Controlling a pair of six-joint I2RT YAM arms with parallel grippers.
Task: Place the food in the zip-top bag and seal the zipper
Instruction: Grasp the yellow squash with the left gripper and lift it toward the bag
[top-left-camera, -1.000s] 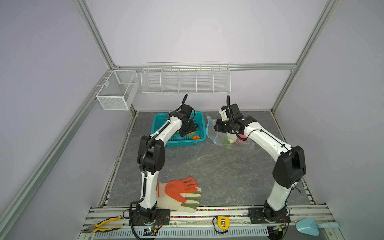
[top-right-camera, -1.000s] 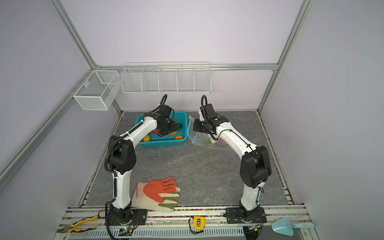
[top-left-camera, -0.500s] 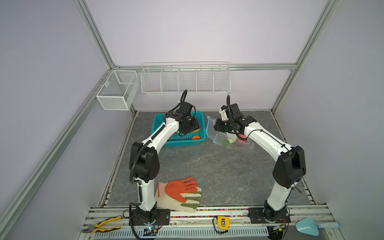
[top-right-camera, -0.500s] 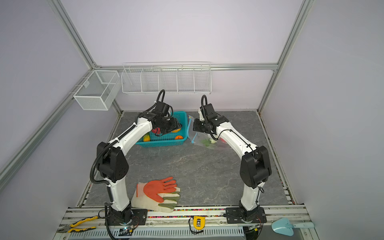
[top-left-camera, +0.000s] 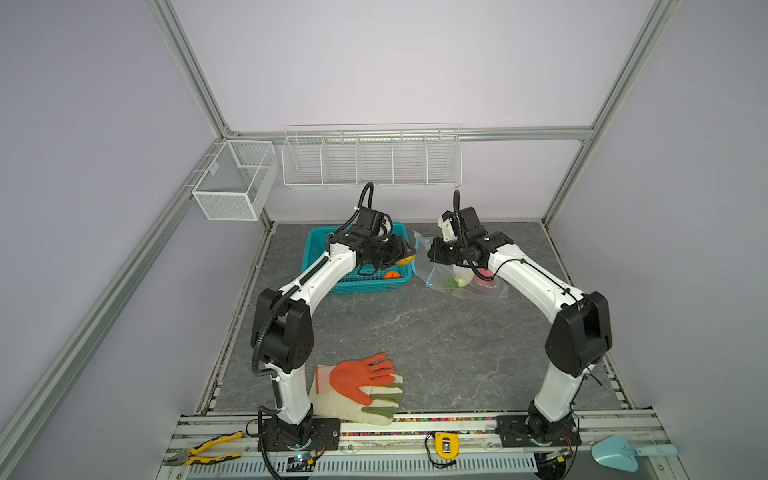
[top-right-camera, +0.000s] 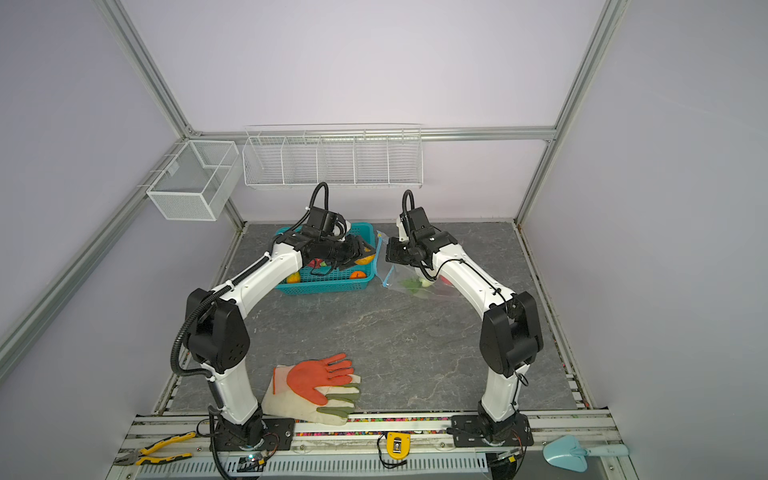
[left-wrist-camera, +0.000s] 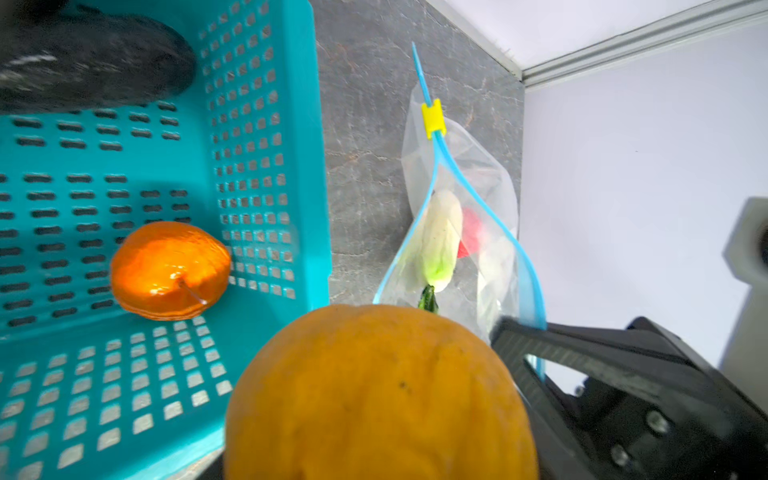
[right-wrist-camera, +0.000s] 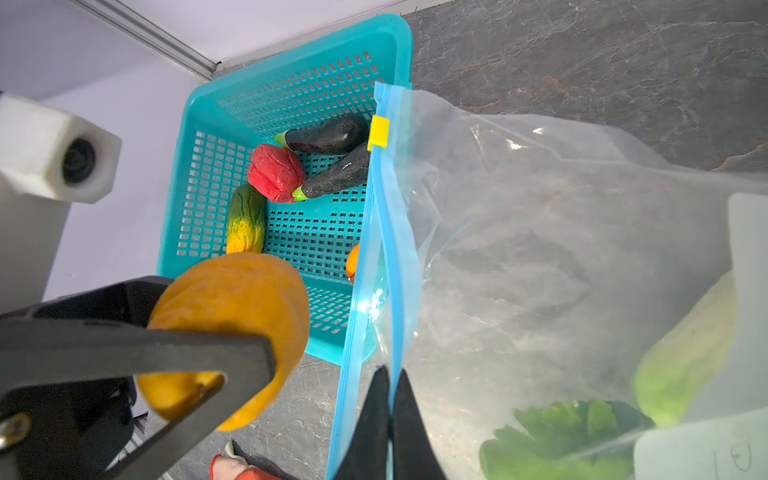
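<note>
While right jaws pinch the clear crinkly bag by its blue zipper, left jaws grip a round orange fruit beside it, probably needing insertion next.

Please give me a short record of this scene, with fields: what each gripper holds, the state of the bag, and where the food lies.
left gripper: closed on a yellow-orange fruit, off the table, at the basket edge nearest the bag
right gripper: fingers shut on the zipper, lifting the mouth
zip-top bag: open; yellow slider near one end
in bag: white-green piece, red piece, leafy green piece
in basket: small orange, red pepper, two eggplants, green-yellow cucumber
</note>
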